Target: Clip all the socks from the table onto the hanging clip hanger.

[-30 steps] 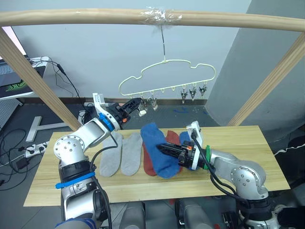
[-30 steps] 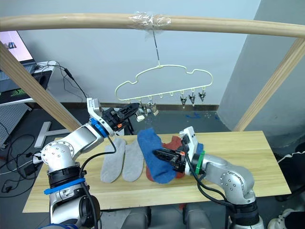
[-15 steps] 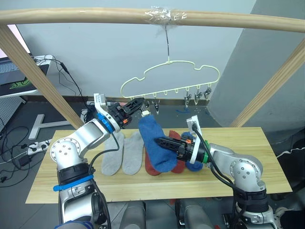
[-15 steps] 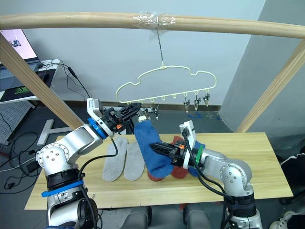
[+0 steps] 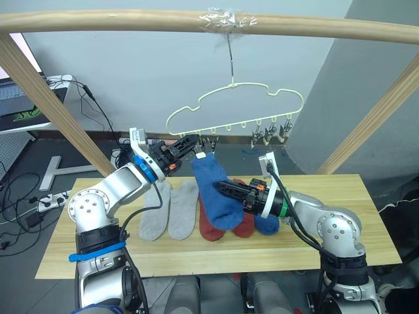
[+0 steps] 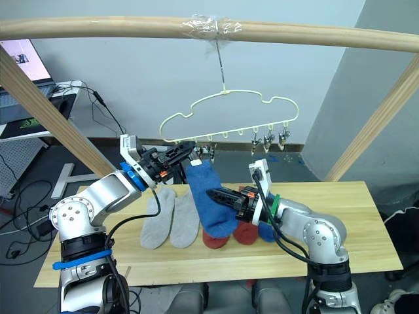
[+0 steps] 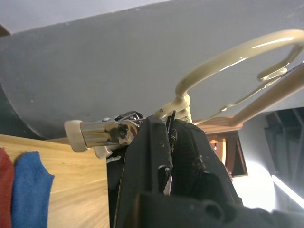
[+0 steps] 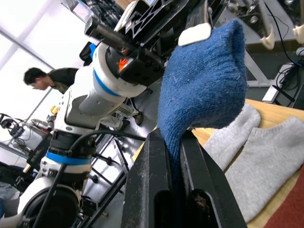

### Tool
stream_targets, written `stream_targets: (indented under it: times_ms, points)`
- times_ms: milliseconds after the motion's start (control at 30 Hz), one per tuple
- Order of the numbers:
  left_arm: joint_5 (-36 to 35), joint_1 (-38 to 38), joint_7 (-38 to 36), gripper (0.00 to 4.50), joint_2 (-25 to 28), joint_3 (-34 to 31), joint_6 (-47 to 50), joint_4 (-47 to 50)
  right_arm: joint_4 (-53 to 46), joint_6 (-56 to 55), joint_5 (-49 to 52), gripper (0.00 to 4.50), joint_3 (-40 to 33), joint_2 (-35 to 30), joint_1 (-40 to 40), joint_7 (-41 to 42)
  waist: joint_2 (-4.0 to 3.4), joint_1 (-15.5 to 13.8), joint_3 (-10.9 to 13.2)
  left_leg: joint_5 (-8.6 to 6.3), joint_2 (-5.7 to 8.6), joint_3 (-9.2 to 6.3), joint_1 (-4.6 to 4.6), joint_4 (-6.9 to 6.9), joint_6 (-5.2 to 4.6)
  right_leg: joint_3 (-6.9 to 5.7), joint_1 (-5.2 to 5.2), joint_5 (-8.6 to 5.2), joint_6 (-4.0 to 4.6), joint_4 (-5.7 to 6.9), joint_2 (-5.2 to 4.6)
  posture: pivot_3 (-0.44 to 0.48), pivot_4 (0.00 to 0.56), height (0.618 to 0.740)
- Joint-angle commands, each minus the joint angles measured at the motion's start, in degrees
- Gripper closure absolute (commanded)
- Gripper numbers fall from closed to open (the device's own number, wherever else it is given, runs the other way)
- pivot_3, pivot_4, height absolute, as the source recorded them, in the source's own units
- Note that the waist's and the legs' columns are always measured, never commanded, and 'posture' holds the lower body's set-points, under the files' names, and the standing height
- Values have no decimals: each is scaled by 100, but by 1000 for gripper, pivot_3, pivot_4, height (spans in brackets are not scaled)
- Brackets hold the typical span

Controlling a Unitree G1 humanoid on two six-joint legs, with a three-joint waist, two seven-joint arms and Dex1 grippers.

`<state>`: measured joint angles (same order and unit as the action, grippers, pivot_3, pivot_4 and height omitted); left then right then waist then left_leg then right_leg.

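Note:
The cream clip hanger [image 5: 234,104] hangs by its hook from a wooden bar. My left gripper [image 5: 194,142] is at its left end, shut on a metal clip [image 7: 102,133]. My right gripper [image 5: 222,189] is shut on a blue sock [image 5: 216,190] and holds it up off the table [image 5: 340,190], with the sock's upper end just under that clip. Two grey socks [image 5: 169,209], two rust red socks [image 5: 243,226] and another blue sock [image 5: 267,224] lie side by side on the table.
A thick wooden bar [image 5: 131,23] spans the top, carried by slanted wooden posts [image 5: 46,98] on both sides. More clips [image 5: 272,134] hang at the hanger's right end. A white desk [image 5: 19,111] and cables stand behind on the left. A person [image 8: 40,78] shows in the right wrist view.
My right gripper has lifted the blue sock from the table up toward the clip in my left gripper. The left gripper has stayed at the hanger's left end.

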<state>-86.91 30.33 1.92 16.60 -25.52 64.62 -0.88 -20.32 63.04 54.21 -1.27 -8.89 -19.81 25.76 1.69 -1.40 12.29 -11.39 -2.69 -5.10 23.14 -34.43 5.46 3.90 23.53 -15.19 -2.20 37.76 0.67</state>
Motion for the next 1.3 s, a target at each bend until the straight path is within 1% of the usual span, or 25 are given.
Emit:
stream_targets:
  times_ms: [33, 200, 267, 300, 400, 433, 567, 633, 667, 767, 867, 967, 1067, 1100, 1200, 1233, 1300]
  points:
    - [-233, 18, -82, 4381, 94, 73, -75, 170, 22, -151, 120, 4436, -69, 18, -121, 27, 0, -1, 0, 0, 0, 1, 2, 0, 0, 0, 1, 0, 0, -1, 0, 177, 199, 740]
    - [-182, 18, -180, 4381, 143, 115, -169, 186, 126, -248, 42, 4436, -6, 4, -180, 39, 0, -1, 0, 0, 0, -1, 15, 0, 0, -1, 15, 1, 0, 0, 0, 175, 197, 740]
    - [-179, 0, -259, 3655, 178, 144, -170, 201, 126, -291, -33, 4500, 67, -22, -149, 32, 0, -1, 0, 0, 0, -1, 19, 0, 0, -2, 18, 1, 0, 0, 0, 175, 197, 740]
    - [-232, -14, -259, 3427, 173, 137, -183, 196, 116, -297, -39, 4500, 80, -30, -123, 27, 0, -1, 0, 0, 0, -1, 25, -1, 0, -1, 23, 1, 0, 0, 0, 172, 194, 740]
    - [-284, -26, -274, 2493, 194, 131, -226, 167, 87, -294, -35, 4500, 98, -25, -74, 17, 0, -1, 0, 0, 0, 0, 31, -1, 0, -1, 30, 1, 0, 0, 0, 172, 194, 740]
    - [-299, -26, -271, 2103, 200, 128, -237, 157, 83, -293, -36, 4500, 104, -21, -68, 14, 0, -1, 0, 0, 0, 0, 32, -1, 0, -1, 32, 1, 0, 1, 0, 172, 194, 740]
    - [-266, -49, -299, 964, 287, 120, -252, 137, 114, -307, -58, 4500, 151, 6, -101, 16, 0, 0, 0, 1, 0, -1, 54, -5, 1, -1, 56, 1, 0, 14, 0, 176, 197, 740]
    - [-251, -71, -315, 282, 390, 72, -262, 109, 155, -326, -104, 4500, 201, 27, -130, 17, 0, 0, 0, 1, 0, -2, 58, -7, 1, -1, 60, 1, 0, 16, 0, 176, 197, 740]
    - [-226, -86, -337, 31, 483, 29, -262, 83, 188, -329, -153, 4500, 256, 48, -153, -1, 0, 2, 0, 1, 0, -2, 59, -7, 1, -1, 60, 1, 0, 15, 0, 176, 197, 740]
    - [-85, -122, -452, 31, 745, -23, -305, -1, 278, -361, -377, 4500, 523, 46, -186, -19, -1, 8, 0, 1, -1, -1, 58, -6, 0, -1, 63, 1, 0, 17, 1, 184, 194, 740]
    - [207, -87, -628, 0, 1043, -73, -437, -198, 347, -310, -491, 3702, 657, 71, -182, -60, -1, -2, 0, 1, -1, -3, 59, -6, 1, -4, 64, 1, 0, 17, 1, 196, 193, 740]
    - [356, -10, -770, 0, 1219, -134, -517, -421, 376, -327, -648, 2680, 759, -2, -159, -87, -1, -4, 0, 1, -1, -3, 60, -7, 1, -4, 64, 1, 0, 17, 0, 196, 193, 740]
    - [737, 3, -1044, 0, 1514, -109, -595, -558, 399, -513, -1162, 1652, 1052, -424, 14, 21, -1, -8, 0, 1, -1, -3, 62, -7, 1, -5, 64, 1, 0, 15, 0, 196, 193, 740]
    - [820, -16, -1100, 0, 1574, -109, -608, -573, 390, -584, -1283, 1247, 1110, -558, 96, 66, -1, -15, 0, 1, -1, -3, 63, -7, 1, -6, 64, 1, 0, 14, 0, 198, 193, 740]
    - [1103, -256, -1384, 0, 1741, 52, -516, -310, 302, -765, -1508, 235, 1072, -935, 377, 182, -1, -23, 0, 1, 0, -3, 67, -6, 1, -6, 66, 1, 0, 9, -2, 198, 193, 740]
    - [1273, -355, -1526, 0, 1804, 166, -522, -158, 259, -798, -1546, 21, 1029, -1023, 440, 205, -1, -15, 0, 1, 0, -1, 67, -5, 1, -5, 66, 1, 0, 8, -2, 198, 193, 740]
    - [1706, -570, -1853, 0, 1921, 457, -650, 219, 158, -897, -1639, 21, 980, -1208, 539, 252, -1, -9, 0, 1, 0, 1, 67, -4, 1, -2, 67, 1, 0, 8, -3, 190, 193, 740]
